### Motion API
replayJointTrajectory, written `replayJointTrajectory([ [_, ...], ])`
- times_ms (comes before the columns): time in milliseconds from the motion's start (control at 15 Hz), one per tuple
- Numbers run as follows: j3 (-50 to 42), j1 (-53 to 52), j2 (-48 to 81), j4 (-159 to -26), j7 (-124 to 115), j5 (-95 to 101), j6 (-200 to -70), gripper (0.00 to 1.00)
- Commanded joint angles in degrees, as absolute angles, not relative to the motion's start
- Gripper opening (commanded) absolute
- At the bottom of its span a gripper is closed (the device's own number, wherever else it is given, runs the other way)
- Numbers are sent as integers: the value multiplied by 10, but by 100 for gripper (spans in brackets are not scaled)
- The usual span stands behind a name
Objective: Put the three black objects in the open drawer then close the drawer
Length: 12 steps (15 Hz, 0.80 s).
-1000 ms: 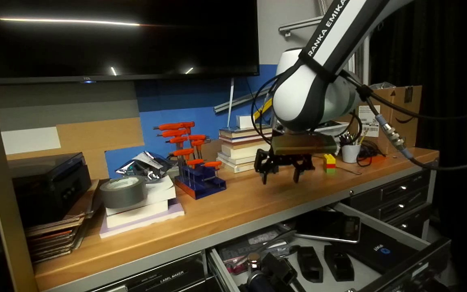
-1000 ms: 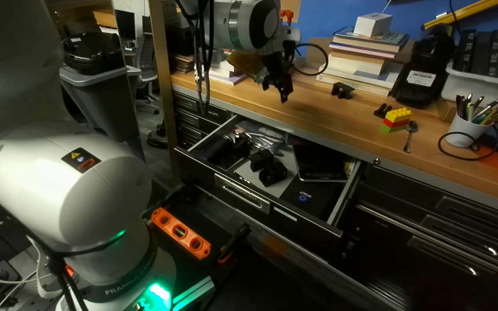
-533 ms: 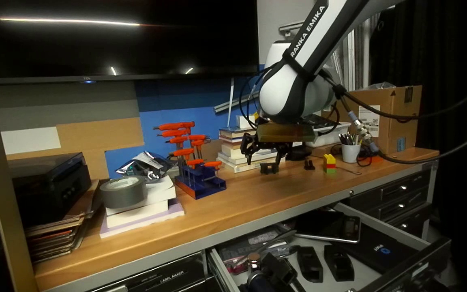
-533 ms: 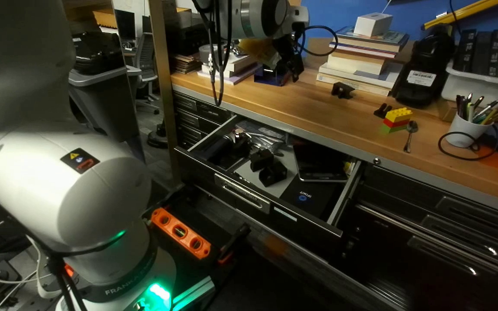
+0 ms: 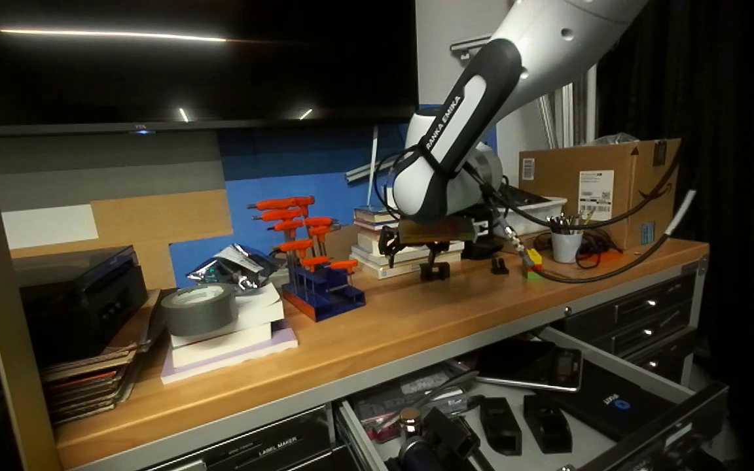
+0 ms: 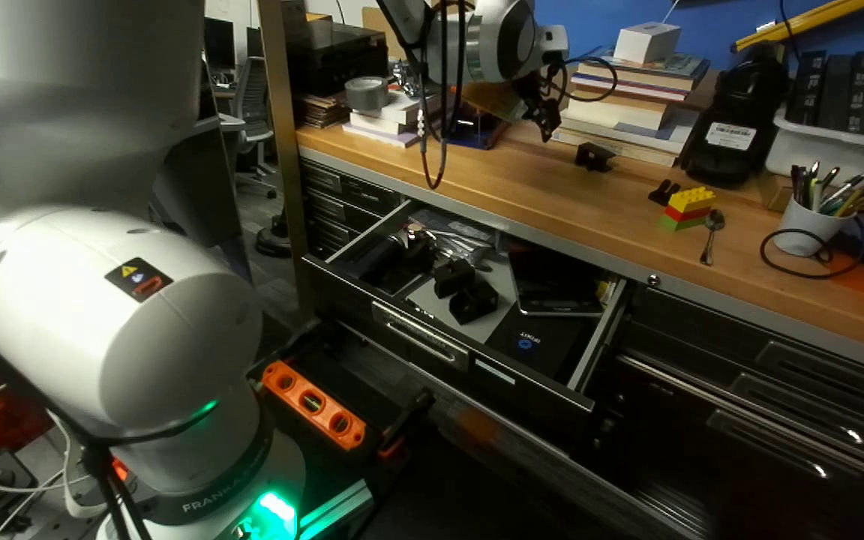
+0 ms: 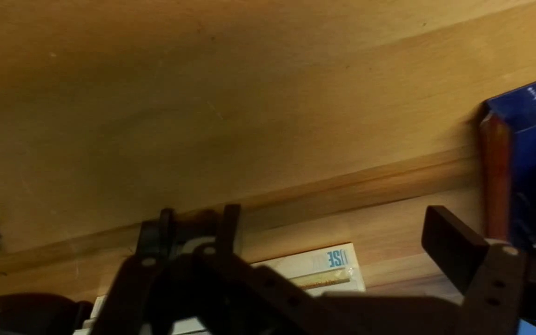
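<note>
Tabletop (image 5: 410, 314): long brown grained wood.
Flat cardboard (image 5: 97, 381): stacked, just beside the low book stack (image 5: 222, 352).
Tool rack (image 5: 332, 301): blue and orange, upright, near the low book stack.
Tall book stack (image 6: 619, 112): toward the back, a black case (image 6: 736, 112) standing beside it.
Chunky black block (image 6: 593, 157): just in front of the tall book stack.
Small black piece (image 6: 662, 193): just beside the toy bricks (image 6: 689, 208).
Toy bricks: yellow, red and green, stacked.
Spoon (image 6: 712, 227): near the bricks.
White cup (image 6: 808, 225): upright, black cable (image 6: 808, 277) looped at its foot.
Cardboard box (image 5: 603, 196): at the end away from the flat cardboard.
</note>
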State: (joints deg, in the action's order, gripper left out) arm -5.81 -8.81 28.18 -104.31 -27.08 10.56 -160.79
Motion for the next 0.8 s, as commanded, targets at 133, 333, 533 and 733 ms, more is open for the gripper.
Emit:
replayJointTrajectory([
  [133,-96,-90,424,-858,-255,84,-1568,100],
  [333,-116,-88,464,-801,-258,82,-1551,100],
  [533,-122,-82,479,-766,-255,79,-1536,100],
  [733,-124,-78,479,-752,-254,81,-1527,100],
])
